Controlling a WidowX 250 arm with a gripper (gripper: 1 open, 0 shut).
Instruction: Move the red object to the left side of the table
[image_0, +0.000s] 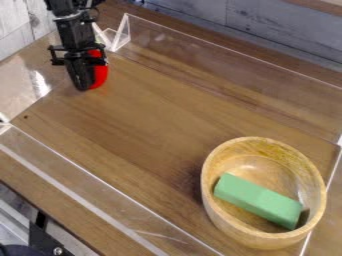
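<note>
The red object (90, 76) is at the far left of the brown wood-grain table (160, 130), right at the tabletop, near the left clear wall. My gripper (86, 70) comes down on it from above, black fingers reaching down alongside it nearly to its bottom. Whether the red object rests on the wood or hangs just above it I cannot tell. Its leafy tip is hidden by the fingers.
A round light wooden bowl (241, 152) sits at the near right corner with a green rectangular block (258, 200) lying in it. Low clear plastic walls (201, 50) edge the table on all sides.
</note>
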